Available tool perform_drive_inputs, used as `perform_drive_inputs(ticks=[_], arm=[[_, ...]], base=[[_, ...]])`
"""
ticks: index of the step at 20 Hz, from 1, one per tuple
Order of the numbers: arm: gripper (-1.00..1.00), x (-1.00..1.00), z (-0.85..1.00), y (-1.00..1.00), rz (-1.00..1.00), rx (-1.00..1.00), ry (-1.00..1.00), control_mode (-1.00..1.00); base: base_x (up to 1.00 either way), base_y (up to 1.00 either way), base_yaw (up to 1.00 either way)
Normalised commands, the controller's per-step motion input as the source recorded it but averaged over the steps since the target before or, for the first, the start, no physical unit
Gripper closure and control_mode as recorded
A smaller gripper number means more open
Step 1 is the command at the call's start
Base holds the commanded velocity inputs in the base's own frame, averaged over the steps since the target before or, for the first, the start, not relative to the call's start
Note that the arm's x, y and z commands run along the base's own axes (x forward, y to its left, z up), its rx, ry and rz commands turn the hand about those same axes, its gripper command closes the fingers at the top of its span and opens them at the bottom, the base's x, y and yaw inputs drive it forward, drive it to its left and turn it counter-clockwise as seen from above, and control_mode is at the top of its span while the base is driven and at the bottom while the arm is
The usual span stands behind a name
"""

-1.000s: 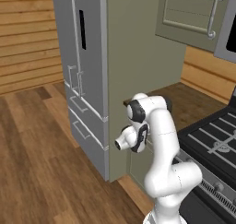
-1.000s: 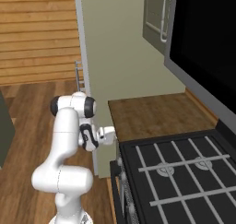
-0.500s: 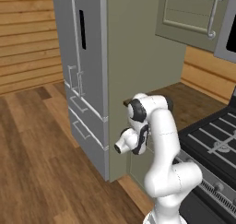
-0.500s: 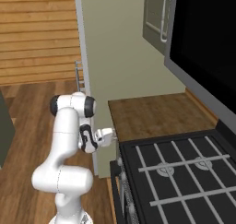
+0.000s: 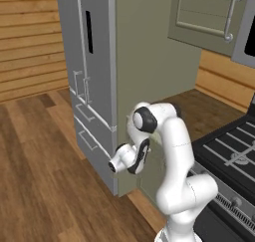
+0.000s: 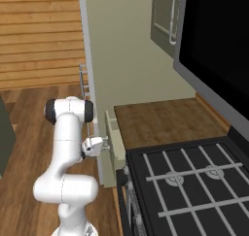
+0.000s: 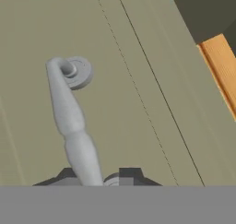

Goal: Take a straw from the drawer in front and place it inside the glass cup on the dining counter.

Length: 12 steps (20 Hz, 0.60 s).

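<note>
Beside the tall grey fridge (image 5: 84, 61), the hand (image 7: 99, 178) closes around the silver bar handle (image 7: 69, 117) of the sage-green drawer (image 6: 113, 142), which juts slightly from under the dark wood tabletop (image 6: 160, 121).

A sage-green drawer (image 7: 138, 61) front panel lies close before the camera. Its silver bar handle (image 7: 69, 117) runs from a round mounting foot near the upper left down between the two dark fingertips (image 7: 131, 174) of the end effector (image 7: 94, 179), which stand close on either side of it. An orange wood strip (image 7: 221, 66) crosses the right edge.
</note>
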Motion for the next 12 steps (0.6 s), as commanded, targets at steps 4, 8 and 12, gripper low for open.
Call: perform_drive_inputs(ticks=[4, 8, 12], arm=[[1.0, -0.33, 0.16, 0.99, 0.02, 0.08, 0.0, -1.0], [1.0, -0.33, 0.16, 1.0, 0.03, 0.07, 0.0, -1.0], [1.0, -0.32, 0.14, 1.0, 0.03, 0.06, 0.0, -1.0]], base=[[0.0, 0.0, 0.0], [0.0, 0.0, 0.0], [0.0, 0.0, 0.0]])
